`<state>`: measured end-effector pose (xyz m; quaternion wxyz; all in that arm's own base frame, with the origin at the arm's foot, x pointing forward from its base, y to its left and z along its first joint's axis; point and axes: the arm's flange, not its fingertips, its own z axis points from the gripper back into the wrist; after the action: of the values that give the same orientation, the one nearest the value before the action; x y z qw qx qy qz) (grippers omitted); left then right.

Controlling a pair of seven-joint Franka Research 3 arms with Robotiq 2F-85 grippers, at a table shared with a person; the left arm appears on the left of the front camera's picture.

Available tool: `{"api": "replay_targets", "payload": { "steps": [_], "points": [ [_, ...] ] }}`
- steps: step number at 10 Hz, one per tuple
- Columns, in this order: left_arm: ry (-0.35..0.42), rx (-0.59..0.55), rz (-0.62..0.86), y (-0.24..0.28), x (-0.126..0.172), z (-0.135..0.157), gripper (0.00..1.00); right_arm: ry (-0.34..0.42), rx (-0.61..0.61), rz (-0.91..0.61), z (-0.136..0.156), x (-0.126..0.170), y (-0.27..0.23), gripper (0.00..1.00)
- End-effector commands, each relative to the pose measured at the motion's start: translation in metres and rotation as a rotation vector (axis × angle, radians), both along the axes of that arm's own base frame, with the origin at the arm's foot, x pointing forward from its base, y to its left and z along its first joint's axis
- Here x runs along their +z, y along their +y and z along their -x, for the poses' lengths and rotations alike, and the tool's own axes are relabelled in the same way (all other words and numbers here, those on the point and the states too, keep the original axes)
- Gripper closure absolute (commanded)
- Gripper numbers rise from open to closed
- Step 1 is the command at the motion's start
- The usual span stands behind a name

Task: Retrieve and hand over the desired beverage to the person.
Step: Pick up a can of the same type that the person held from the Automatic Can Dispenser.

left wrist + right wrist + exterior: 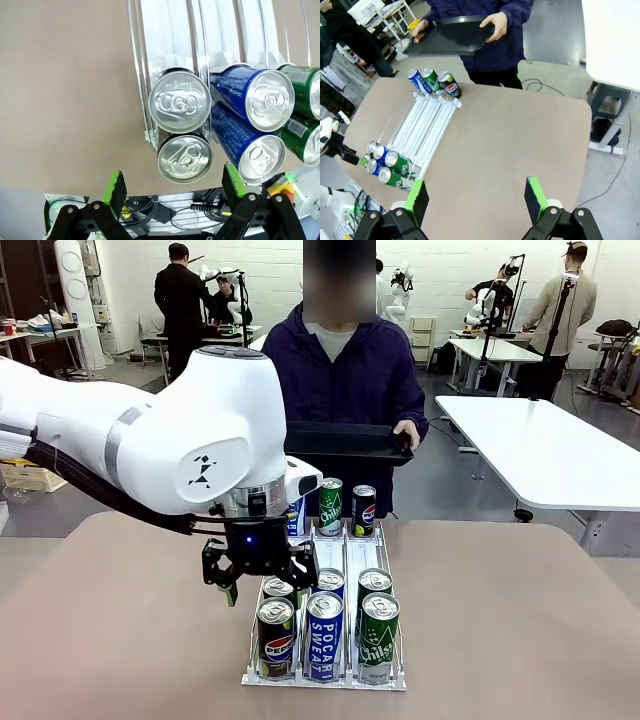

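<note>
Hovering over the front Pepsi can (pixel 276 638) with left pincer (pixel 262 585) spread and empty; likely stiff, slick, fairly weighty, so best clasped across its mid-wall.

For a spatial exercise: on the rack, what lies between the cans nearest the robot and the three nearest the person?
Only bare white rack lanes between the near cans and the far three cans; the right wrist view shows it.

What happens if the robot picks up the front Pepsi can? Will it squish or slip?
The front Pepsi can looks unopened, so it is probably firm and fairly heavy, not squishy. Its smooth round side might slip, though the green pads on the left gripper should help. The can behind it would likely slide forward along the rack.
</note>
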<state>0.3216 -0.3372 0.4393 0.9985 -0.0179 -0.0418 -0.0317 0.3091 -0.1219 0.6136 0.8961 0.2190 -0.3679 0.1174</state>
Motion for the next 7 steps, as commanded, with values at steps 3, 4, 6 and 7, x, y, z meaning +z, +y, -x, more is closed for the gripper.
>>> {"api": "replay_targets", "payload": {
  "steps": [3, 4, 6, 7],
  "points": [
    [0.032, -0.102, -0.005, -0.0010, -0.0098, -0.0065, 0.00, -0.004, 0.019, -0.020, -0.0018, -0.0020, -0.0011, 0.00],
    [0.038, -0.113, -0.012, -0.0024, -0.0128, -0.0063, 0.00, -0.004, 0.019, -0.020, -0.0018, -0.0020, -0.0011, 0.00],
    [0.031, -0.116, -0.010, -0.0040, -0.0130, -0.0078, 0.00, -0.004, 0.019, -0.020, -0.0018, -0.0020, -0.0011, 0.00],
    [0.022, -0.093, -0.008, -0.0052, -0.0135, -0.0091, 0.00, -0.004, 0.019, -0.020, -0.0018, -0.0020, -0.0011, 0.00]
  ]
}}
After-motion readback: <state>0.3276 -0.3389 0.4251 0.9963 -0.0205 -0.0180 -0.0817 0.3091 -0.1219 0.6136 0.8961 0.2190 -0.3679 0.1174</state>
